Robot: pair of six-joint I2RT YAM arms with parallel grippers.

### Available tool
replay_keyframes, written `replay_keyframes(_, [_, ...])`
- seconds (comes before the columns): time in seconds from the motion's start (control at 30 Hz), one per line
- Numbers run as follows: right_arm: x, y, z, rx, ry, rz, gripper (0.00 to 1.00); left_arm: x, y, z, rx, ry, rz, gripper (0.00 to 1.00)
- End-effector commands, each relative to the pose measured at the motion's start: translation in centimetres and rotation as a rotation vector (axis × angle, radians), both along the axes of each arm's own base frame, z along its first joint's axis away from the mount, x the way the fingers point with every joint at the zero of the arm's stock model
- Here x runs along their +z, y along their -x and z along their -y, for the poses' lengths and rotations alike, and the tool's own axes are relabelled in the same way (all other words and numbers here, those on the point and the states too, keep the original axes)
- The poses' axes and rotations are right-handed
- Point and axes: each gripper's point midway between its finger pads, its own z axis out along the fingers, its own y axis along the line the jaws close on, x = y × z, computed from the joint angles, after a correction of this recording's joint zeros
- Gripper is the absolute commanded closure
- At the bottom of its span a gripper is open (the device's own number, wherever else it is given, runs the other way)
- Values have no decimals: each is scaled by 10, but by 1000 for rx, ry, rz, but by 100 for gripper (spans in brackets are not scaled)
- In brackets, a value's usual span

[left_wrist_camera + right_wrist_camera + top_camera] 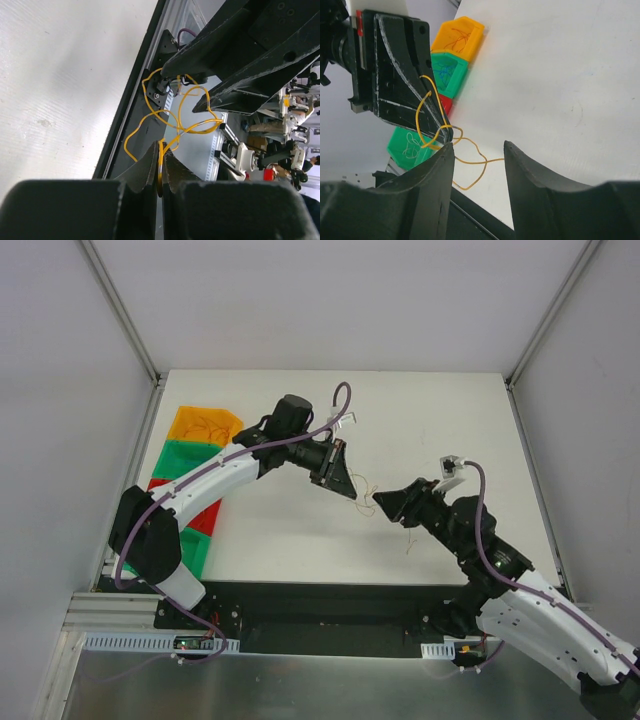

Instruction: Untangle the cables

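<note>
The cable showing is one thin yellow-orange wire (172,117), looped in loose curls; the blue and red loose strands in view are in the bins. My left gripper (161,150) is shut on one end of it, held above the table (450,420). In the top view the wire (368,502) hangs between my left gripper (348,490) and my right gripper (383,506), which face each other closely. My right gripper (477,150) is open. The wire (470,159) runs across the gap between its fingers (440,165). The left gripper's fingers (402,80) show just beyond.
A row of bins stands at the table's left edge: orange (203,425), green (190,456), red (160,484) and green (196,545). In the right wrist view the bins (449,70) hold thin strands. A black strip runs along the table's front edge (330,595).
</note>
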Motion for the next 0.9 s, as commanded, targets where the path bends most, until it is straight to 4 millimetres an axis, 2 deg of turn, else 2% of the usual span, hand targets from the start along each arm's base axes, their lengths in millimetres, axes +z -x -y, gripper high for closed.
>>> replay_keyframes(0.0, [9,3,-7,66,10,88,53,6,9,7,-60,54,-20,100])
replay_keyframes(0.13, [8,2,-12,76,-9,88,53,6,11,7,-68,62,-33,100])
replay_keyframes(0.27, [16,-2,-16,69,-71,117,53,7,13,8,-74,66,-36,100])
replay_keyframes(0.67, [21,-14,-2,-42,-178,193,55,8,19,11,-93,76,-47,100])
replay_keyframes(0.87, [34,-15,-12,-12,-231,247,59,5,22,14,-105,75,-64,100])
